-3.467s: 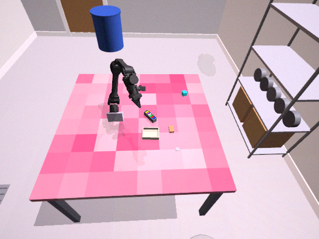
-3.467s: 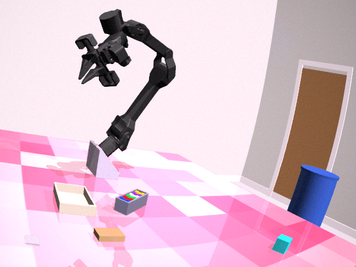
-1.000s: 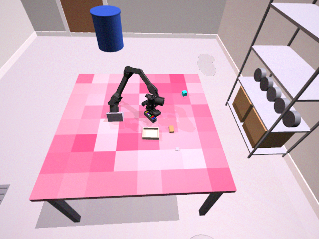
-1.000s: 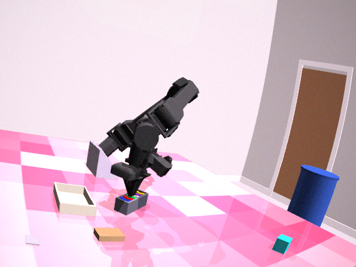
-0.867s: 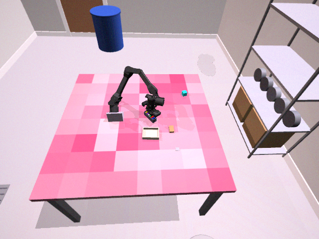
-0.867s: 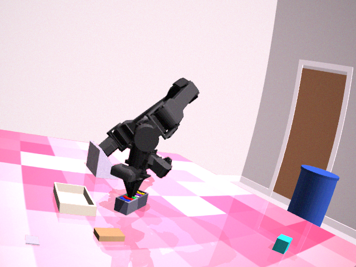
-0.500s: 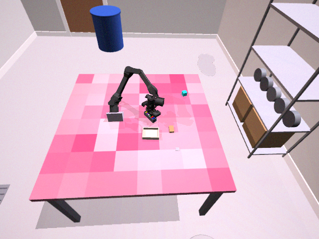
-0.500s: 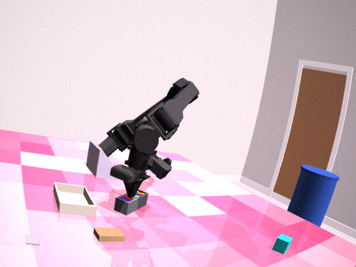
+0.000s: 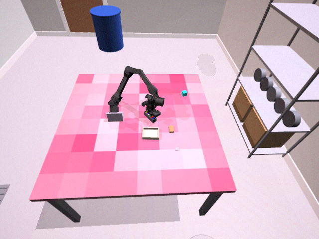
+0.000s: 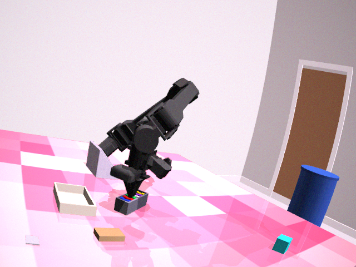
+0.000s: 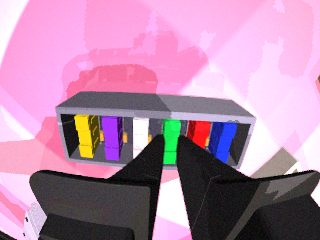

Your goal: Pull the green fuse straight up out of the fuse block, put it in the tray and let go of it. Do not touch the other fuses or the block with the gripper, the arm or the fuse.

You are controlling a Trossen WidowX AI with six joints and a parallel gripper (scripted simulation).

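The dark grey fuse block (image 9: 153, 120) (image 10: 121, 207) (image 11: 155, 104) stands on the table. In the wrist view it holds a row of fuses: yellow (image 11: 86, 136), purple (image 11: 112, 138), white (image 11: 141, 131), green, red (image 11: 199, 131) and blue (image 11: 223, 137). The green fuse (image 11: 171, 129) sits in its slot between the white and the red one. My gripper (image 11: 170, 140) (image 10: 131, 196) is shut on the green fuse, a fingertip on each side of it. The fuse's lower part in the block is hidden. The cream tray (image 9: 150, 138) (image 10: 77, 212) beside the block is empty.
An orange-brown block (image 9: 171, 129) (image 10: 110, 235) lies near the tray. A small pale square (image 9: 177, 149) (image 10: 31, 240) lies farther off. A cyan cube (image 9: 184, 93) (image 10: 282, 244) lies on the far side. A grey wedge (image 9: 115, 117) (image 10: 97, 161) stands by the arm's base.
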